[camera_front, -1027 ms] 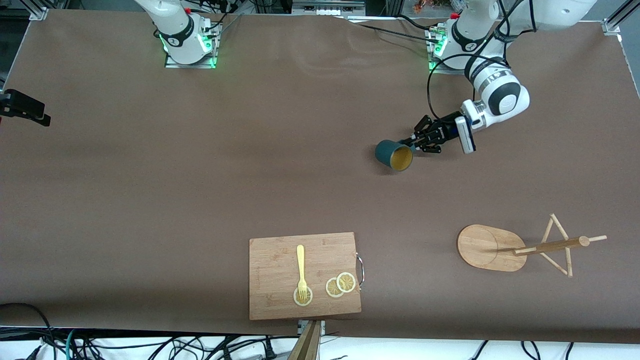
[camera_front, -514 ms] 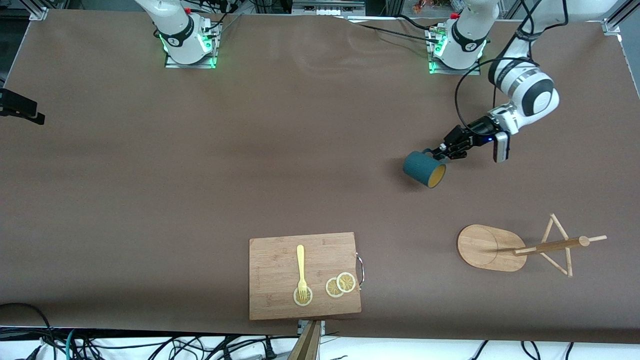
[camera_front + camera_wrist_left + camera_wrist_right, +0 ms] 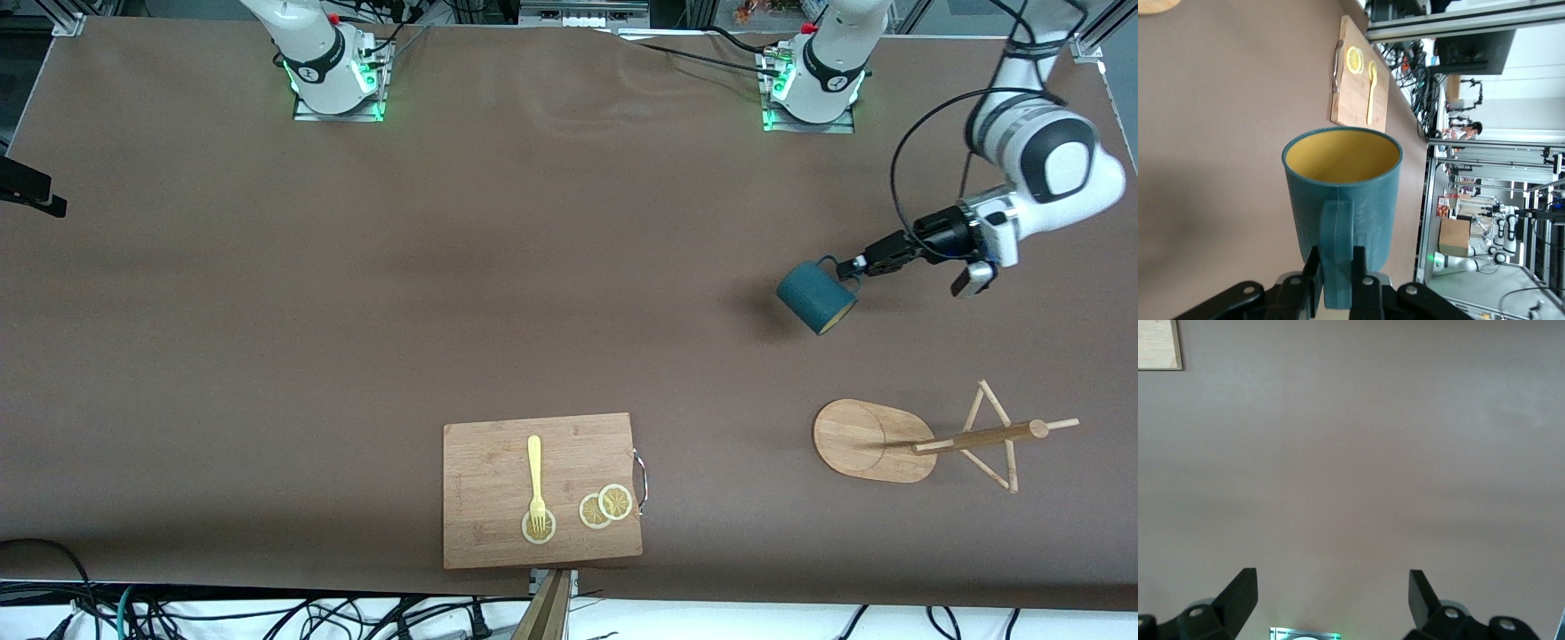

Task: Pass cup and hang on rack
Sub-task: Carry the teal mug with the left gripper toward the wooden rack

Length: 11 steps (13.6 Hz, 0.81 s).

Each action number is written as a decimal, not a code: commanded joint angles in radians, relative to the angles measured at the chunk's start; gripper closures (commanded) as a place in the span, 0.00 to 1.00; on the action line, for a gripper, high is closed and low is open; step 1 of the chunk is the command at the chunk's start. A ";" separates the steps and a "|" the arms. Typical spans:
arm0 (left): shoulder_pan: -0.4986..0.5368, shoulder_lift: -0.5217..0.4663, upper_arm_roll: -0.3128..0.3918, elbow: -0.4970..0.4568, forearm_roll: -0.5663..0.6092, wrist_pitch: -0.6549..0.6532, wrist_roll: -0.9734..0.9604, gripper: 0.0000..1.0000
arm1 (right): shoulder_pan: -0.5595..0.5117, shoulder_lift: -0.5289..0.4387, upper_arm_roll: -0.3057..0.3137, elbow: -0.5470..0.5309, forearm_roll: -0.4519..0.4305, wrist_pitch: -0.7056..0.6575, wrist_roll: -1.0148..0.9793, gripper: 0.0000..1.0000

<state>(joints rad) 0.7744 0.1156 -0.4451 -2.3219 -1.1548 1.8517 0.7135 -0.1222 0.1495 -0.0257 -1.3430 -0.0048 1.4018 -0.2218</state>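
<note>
The teal-blue cup (image 3: pixel 814 299) with a yellow inside hangs tilted in the air over bare table, its mouth turned toward the front camera. My left gripper (image 3: pixel 855 265) is shut on its loop handle. In the left wrist view the fingers (image 3: pixel 1363 267) clamp the handle of the cup (image 3: pixel 1341 193). The wooden rack stands at the left arm's end of the table, with an oval base (image 3: pixel 858 437) and a post with pegs (image 3: pixel 982 436). My right gripper (image 3: pixel 1331 577) is open and empty over bare table. It shows at the edge of the front view (image 3: pixel 31 188).
A wooden cutting board (image 3: pixel 498 498) lies near the front edge. It holds a yellow fork (image 3: pixel 535 476) and lemon slices (image 3: pixel 606 505). The board also shows in the left wrist view (image 3: pixel 1361 80). The arm bases (image 3: pixel 338 80) stand along the table's edge farthest from the front camera.
My left gripper has carried the cup toward the left arm's end of the table and turned it, so less of its yellow inside shows. The right gripper has slid slightly toward the view's edge.
</note>
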 commanded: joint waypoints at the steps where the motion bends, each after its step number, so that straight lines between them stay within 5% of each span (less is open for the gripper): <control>1: 0.042 0.006 -0.010 0.152 0.168 -0.129 -0.277 1.00 | -0.005 -0.021 0.006 -0.024 0.012 0.000 -0.021 0.00; 3: 0.051 0.033 -0.009 0.238 0.225 -0.195 -0.460 1.00 | -0.005 -0.021 0.006 -0.024 0.012 0.002 -0.019 0.00; 11: 0.083 0.309 -0.010 0.683 0.458 -0.377 -0.690 1.00 | -0.004 -0.021 0.006 -0.024 0.014 0.006 -0.019 0.00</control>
<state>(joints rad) 0.8578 0.3293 -0.4443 -1.7886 -0.7484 1.5355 0.0788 -0.1216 0.1495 -0.0223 -1.3466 -0.0040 1.4027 -0.2239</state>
